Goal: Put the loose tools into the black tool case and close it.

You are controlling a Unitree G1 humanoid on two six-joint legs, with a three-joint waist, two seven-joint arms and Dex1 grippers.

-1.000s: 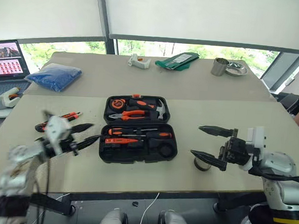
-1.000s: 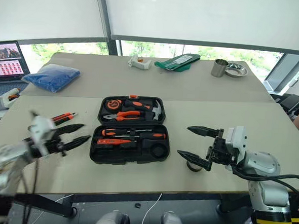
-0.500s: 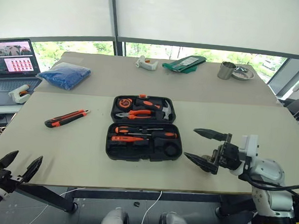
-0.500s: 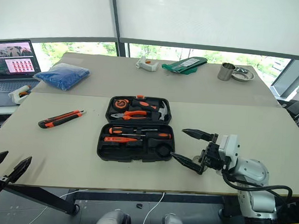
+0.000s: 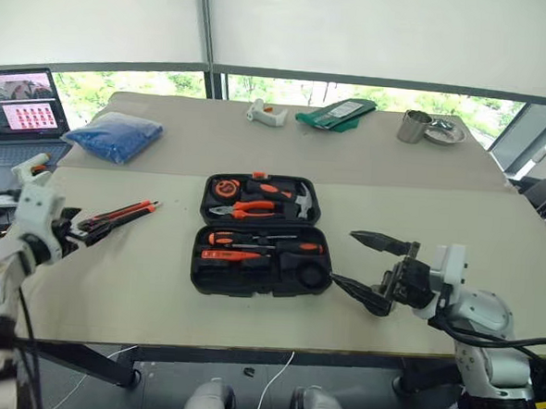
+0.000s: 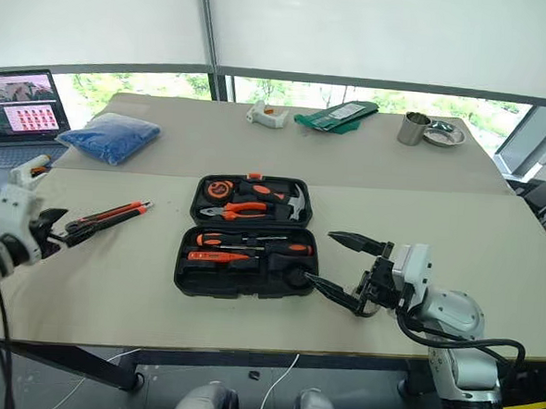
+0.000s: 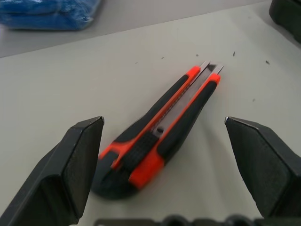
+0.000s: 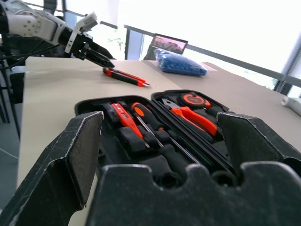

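Black tool case (image 5: 257, 236) lies open mid-worktop (image 5: 156, 290), screwdrivers (image 5: 252, 242) seated in near half, pliers, hammer, tape measure in far half. Utility knife (image 7: 160, 127) lies loose on worktop left of case. Left gripper (image 7: 174, 162) at knife's butt end, fingers spread wide either side, not touching. Right gripper (image 5: 367, 261) just right of case, fingers apart, empty. Blue bag (image 5: 110, 135) on far worktop.

We see the blue bag (image 7: 49, 13) cut off by the edge of the left wrist view, as is a corner of the black tool case (image 7: 287, 16). The right tool (image 6: 340, 261) covers the case's near right corner. The small dark tape roll is clear enough for us to make out.
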